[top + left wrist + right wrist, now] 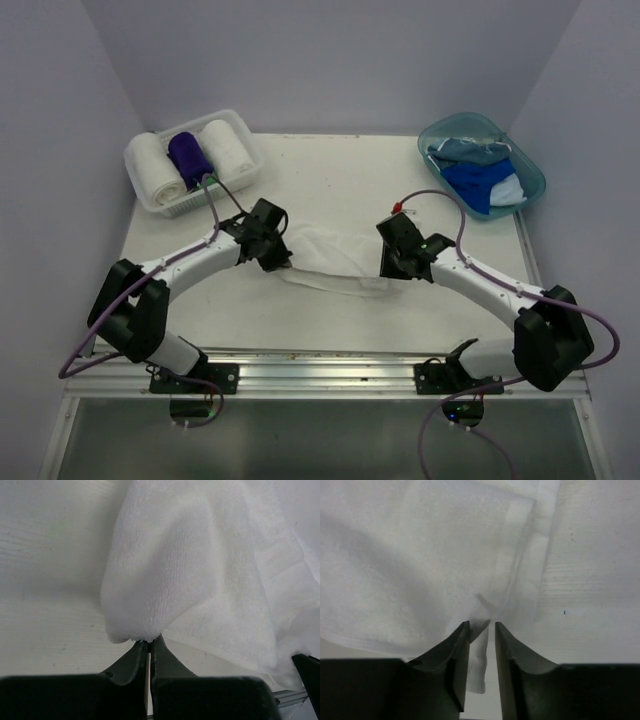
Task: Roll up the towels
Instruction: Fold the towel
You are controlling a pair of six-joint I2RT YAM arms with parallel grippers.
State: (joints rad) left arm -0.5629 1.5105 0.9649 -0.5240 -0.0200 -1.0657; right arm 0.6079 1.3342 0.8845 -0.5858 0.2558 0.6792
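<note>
White towel [335,262] lies crumpled on the desk [330,175], strung between the two end effectors; its long axis runs across the desk from one to the other. Left end effector [149,642]: jaws fully closed, pinching a corner of the towel at the tips; the cloth bulges up directly ahead of the tips and off to their right. Right end effector [482,625]: jaws narrowly parted, a tab of the towel's hemmed edge hanging between them; whether it is clamped cannot be told; the body of the towel spreads ahead and to the left of its tips, bare desk to the right. Neither arm is nearer; each is at its own end. Judgement: the towel is not yet flat, so rolling has not begun; the coming move is letting go of the towel, and the right grip looks doubtful. Three rolls [190,155] sit in the basket [175,210] beyond the left end effector; blue towels [478,180] in the tub [538,178] beyond the right.
</note>
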